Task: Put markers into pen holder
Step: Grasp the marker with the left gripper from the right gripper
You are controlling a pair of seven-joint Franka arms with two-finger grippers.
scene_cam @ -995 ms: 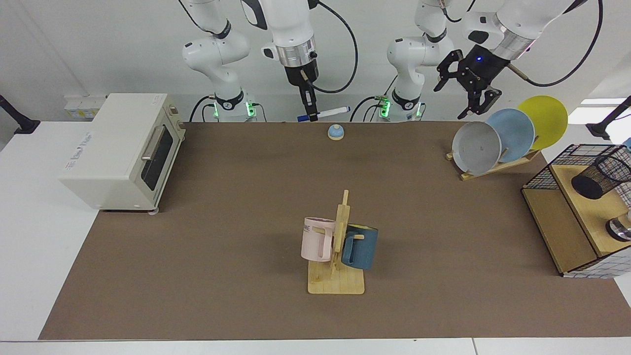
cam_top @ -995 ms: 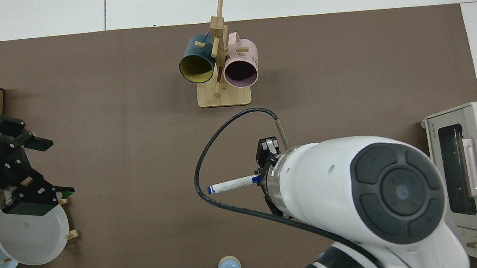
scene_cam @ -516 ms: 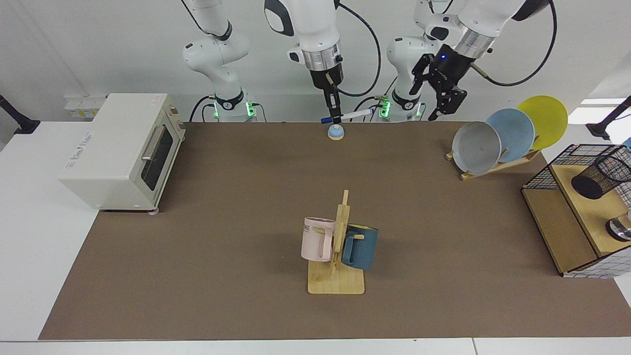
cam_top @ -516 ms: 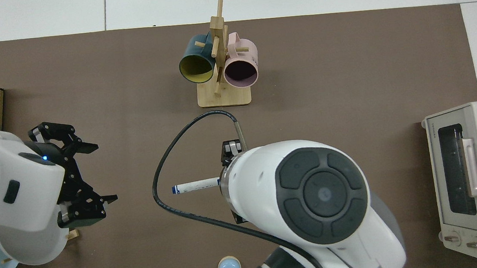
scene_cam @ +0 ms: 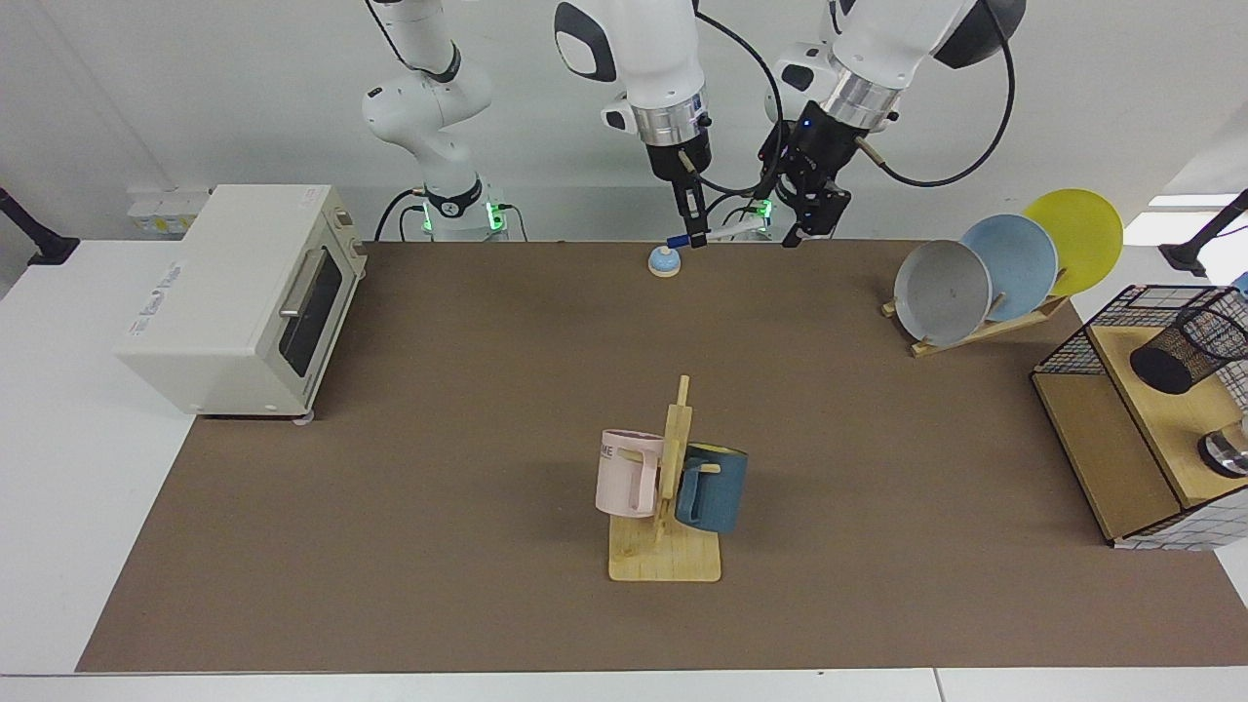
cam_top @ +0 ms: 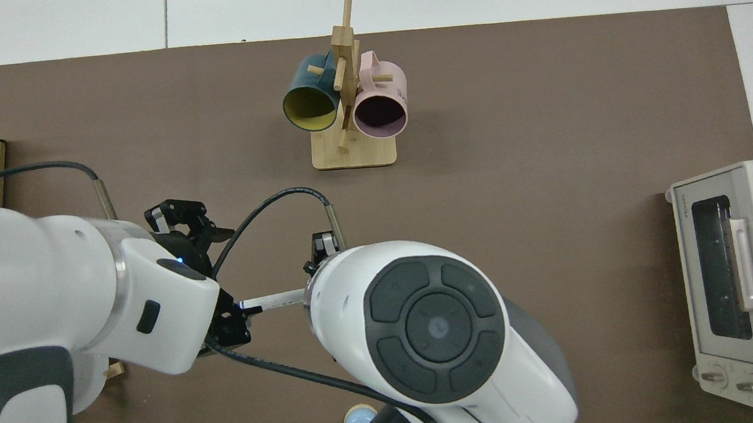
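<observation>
Brown mat covers table, white wall behind. Pen holder sits on side shelf, well apart. At far edge, right gripper clamps marker level; left gripper, fingers spread, at marker's other end.

Robot lab: two bench-mounted arms

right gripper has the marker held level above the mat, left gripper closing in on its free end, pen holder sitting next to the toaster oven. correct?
One error: the pen holder is not by the toaster oven. The facing view shows it on the wooden shelf at the opposite end of the table. The rest stands: the right gripper holds the marker level, and the left gripper is at its free end.
</observation>
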